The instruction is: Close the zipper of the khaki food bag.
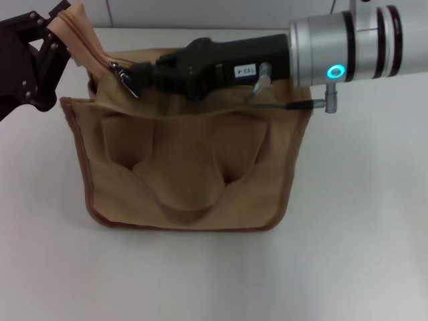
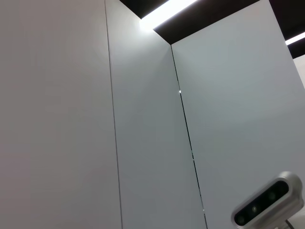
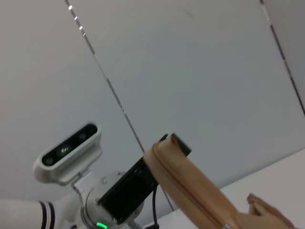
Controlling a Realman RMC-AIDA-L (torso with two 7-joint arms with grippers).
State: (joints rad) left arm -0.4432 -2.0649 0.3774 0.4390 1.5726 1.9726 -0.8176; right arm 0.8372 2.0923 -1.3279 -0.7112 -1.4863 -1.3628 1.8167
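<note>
The khaki food bag (image 1: 187, 174) stands on the white table with its pockets and handle facing me. The zipper tape (image 1: 83, 33) rises off the bag's top left corner. My left gripper (image 1: 57, 30) is shut on that raised tape end and holds it up. My right gripper (image 1: 142, 75) lies along the bag's top. Its fingertips are at the silver slider and pull tab (image 1: 124, 77) near the left end, but are not yet shut on the tab. In the right wrist view the tape (image 3: 190, 191) runs up to the left gripper's fingers (image 3: 177, 142).
The white table (image 1: 361, 234) extends to the right of and in front of the bag. The right arm's silver forearm (image 1: 354, 43) crosses above the bag's right corner. The left wrist view shows only grey wall panels (image 2: 143, 143), the dark ceiling with light strips, and a camera housing (image 2: 269, 200).
</note>
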